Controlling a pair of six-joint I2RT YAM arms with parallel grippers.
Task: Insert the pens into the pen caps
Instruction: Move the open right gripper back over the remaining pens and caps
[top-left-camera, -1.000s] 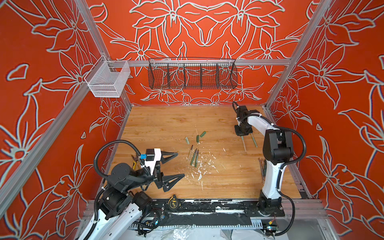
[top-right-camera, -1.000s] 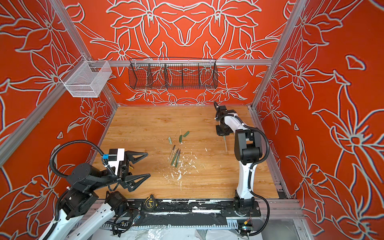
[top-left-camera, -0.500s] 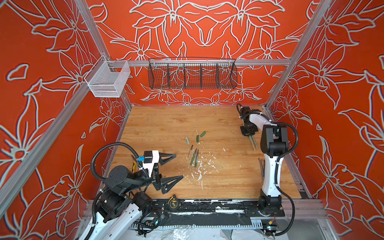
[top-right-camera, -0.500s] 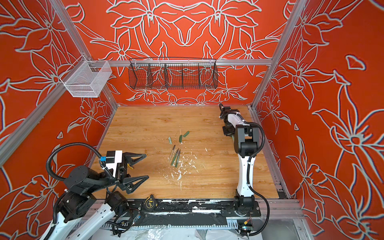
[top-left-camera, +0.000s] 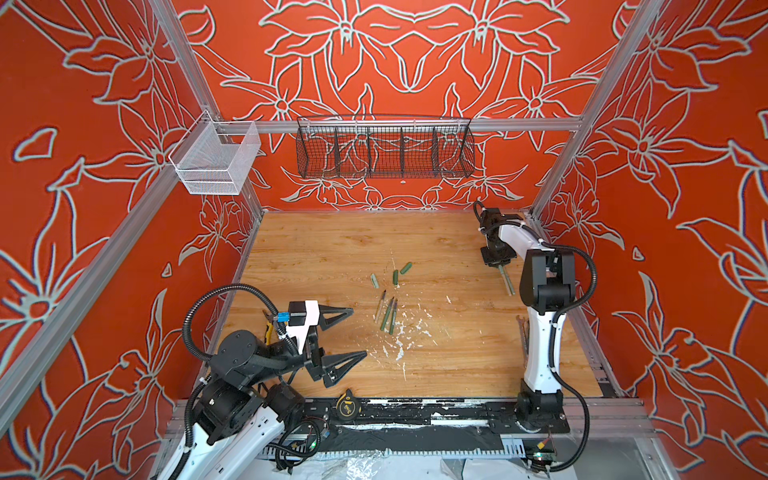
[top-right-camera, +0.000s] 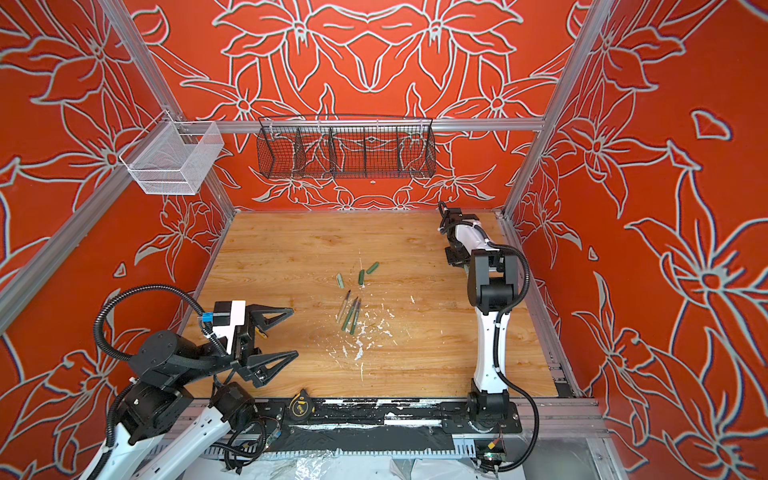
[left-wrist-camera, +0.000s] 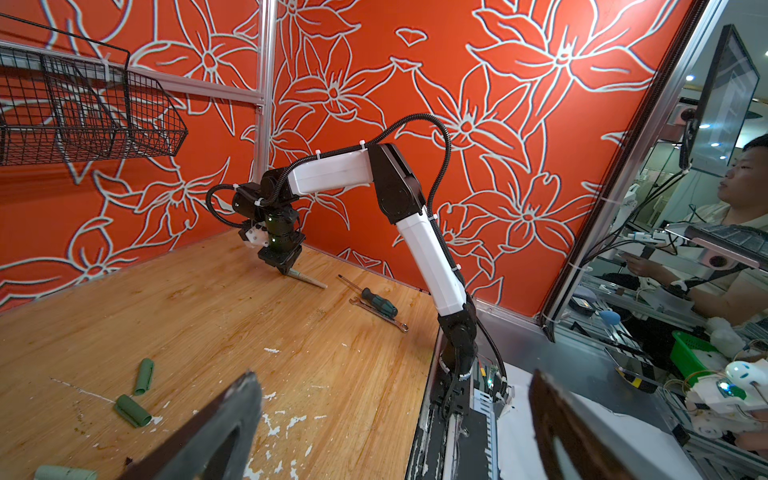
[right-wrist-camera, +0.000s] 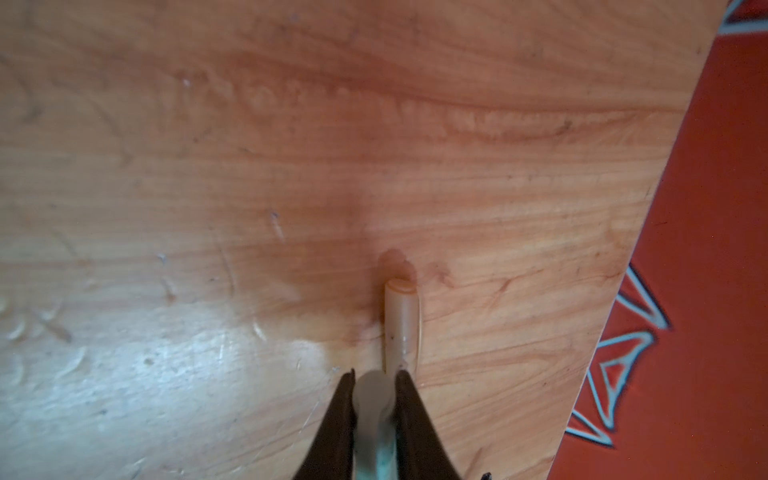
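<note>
Uncapped pens (top-left-camera: 387, 318) beside loose caps (top-left-camera: 395, 277)

Open tabletop (top-left-camera: 324, 257) surrounds the clustered pens (top-left-camera: 387, 316) and pen caps (top-left-camera: 395, 277).

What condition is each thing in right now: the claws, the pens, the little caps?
left gripper: wide open, holding nothing.
right gripper: closed on the grey-green pen.
grey-green pen: gripped at one end, tan cap seemingly on, resting on the table.
three pens: uncapped, lying loose mid-table.
three green caps: lying loose, no pen inside.
</note>
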